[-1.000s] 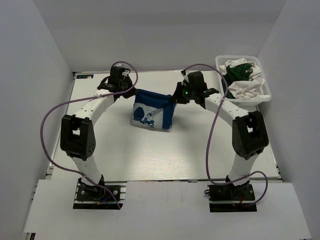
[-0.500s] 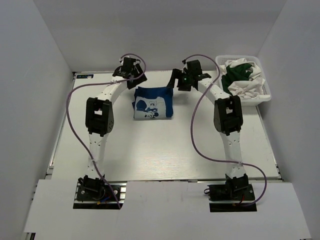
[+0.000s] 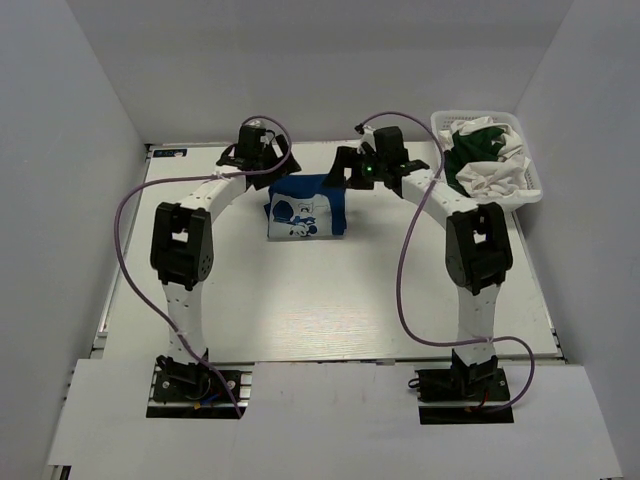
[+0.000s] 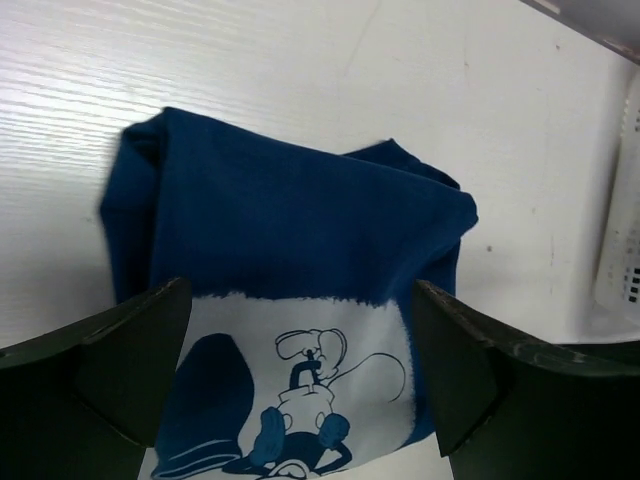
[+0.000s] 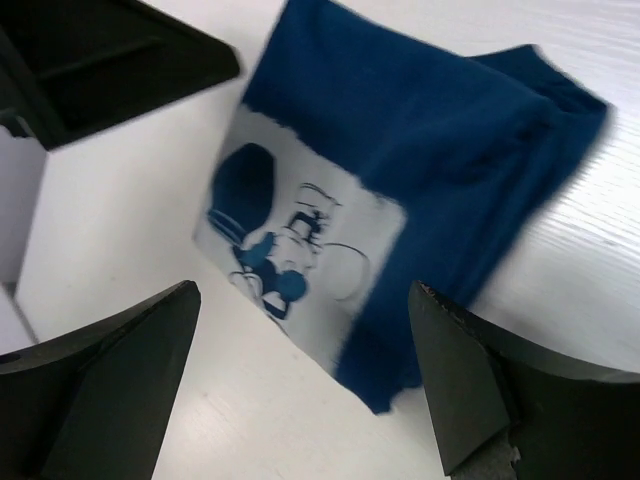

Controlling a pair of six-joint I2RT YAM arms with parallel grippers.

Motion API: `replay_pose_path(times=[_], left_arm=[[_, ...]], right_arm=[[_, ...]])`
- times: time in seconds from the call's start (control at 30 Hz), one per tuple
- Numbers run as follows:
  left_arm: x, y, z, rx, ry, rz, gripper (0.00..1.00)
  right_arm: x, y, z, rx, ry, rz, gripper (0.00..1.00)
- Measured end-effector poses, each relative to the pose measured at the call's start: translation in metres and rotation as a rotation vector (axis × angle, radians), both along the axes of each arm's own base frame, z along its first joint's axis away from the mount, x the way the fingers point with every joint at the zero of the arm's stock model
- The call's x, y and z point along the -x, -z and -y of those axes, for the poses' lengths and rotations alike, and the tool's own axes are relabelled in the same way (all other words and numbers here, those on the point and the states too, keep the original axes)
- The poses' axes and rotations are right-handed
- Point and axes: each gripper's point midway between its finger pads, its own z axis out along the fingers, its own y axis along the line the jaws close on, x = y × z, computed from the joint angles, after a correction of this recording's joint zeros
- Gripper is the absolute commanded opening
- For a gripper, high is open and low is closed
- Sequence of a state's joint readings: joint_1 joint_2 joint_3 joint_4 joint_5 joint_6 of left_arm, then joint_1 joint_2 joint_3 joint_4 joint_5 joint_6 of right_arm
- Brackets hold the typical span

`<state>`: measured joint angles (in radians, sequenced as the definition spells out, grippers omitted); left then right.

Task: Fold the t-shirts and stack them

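Observation:
The royal blue t-shirt (image 3: 307, 208) with its white printed graphic lies folded flat on the table, far middle. Nothing touches it. My left gripper (image 3: 264, 166) hovers open just behind its far left corner. My right gripper (image 3: 352, 172) hovers open beside its far right corner. In the left wrist view the blue t-shirt (image 4: 290, 220) spreads below and between the open fingers (image 4: 130, 350), with the left gripper (image 4: 300, 320) empty. The right wrist view shows the same t-shirt (image 5: 430, 140) beyond the empty, open right gripper (image 5: 302, 310). A dark green t-shirt (image 3: 478, 140) and white t-shirts (image 3: 492, 178) sit bunched in the basket.
The white mesh basket (image 3: 528, 196) stands at the far right corner, and its side (image 4: 620, 230) shows in the left wrist view. Grey walls enclose the table on three sides. Purple cables loop from both arms. Part of the left arm (image 5: 100, 50) shows in the right wrist view.
Both grippers went from shut on the blue t-shirt's top edge to open. The t-shirt dropped from hanging to lying folded on the table, and both arms reached farther back.

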<state>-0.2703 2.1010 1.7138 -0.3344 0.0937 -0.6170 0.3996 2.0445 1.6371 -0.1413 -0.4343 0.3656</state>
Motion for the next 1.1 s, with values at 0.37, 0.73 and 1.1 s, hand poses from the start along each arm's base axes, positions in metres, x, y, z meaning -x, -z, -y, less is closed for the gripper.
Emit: replay_pose_path(times=[0.37,0.73,1.1], left_arm=[[-0.041,0.065,0.016,0.023,0.031,-0.054,1.0],[-0.066,0.071,0.006,-0.013,-0.033,-0.018,1.0],[-0.061,0.033,-0.028,-0.117,-0.142,0.005,1.0]], right_arm=[[-0.082,0.058,-0.053,-0.114,0.029,-0.016,0.9],[-0.131,0.081,-0.037,-0.237,0.184,-0.057,0.9],[-0.091,0.055,-0.012,-0.092,0.203,-0.022,0.9]])
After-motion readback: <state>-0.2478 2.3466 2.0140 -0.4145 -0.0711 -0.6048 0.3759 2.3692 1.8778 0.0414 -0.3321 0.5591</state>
